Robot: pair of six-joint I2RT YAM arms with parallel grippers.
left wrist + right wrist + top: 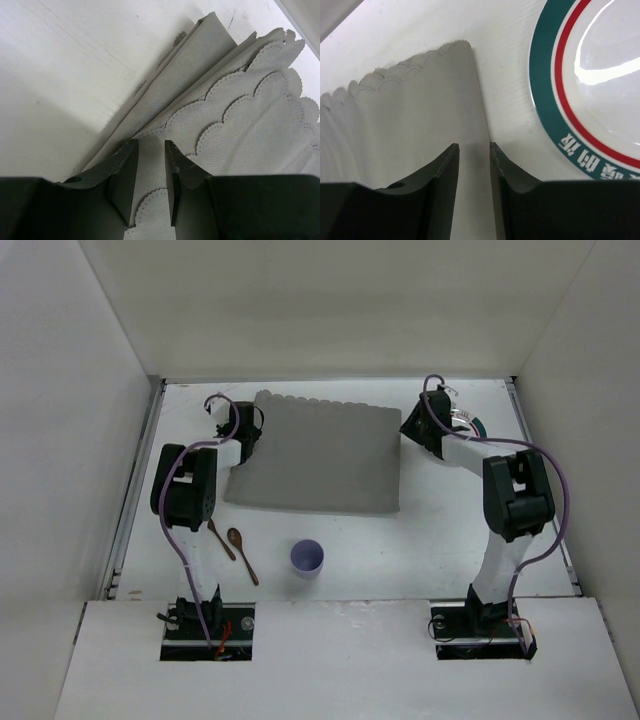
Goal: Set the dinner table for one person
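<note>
The dinner table (430, 540) is the white tabletop. A grey scalloped placemat (315, 455) lies on its middle. My left gripper (246, 432) is at the mat's far left corner, part open over the cloth (150, 170), and the mat bunches up ahead of it. My right gripper (416, 428) is at the mat's far right corner; its narrow jaws are part open over the mat's edge (474, 165). A white plate with a green and red rim (600, 75) lies just right of it, mostly hidden under the right arm in the top view (479, 424).
Two wooden spoons (220, 538) (243, 555) lie near the left arm at the front. A purple cup (307, 558) stands in front of the mat. White panels wall the table on three sides.
</note>
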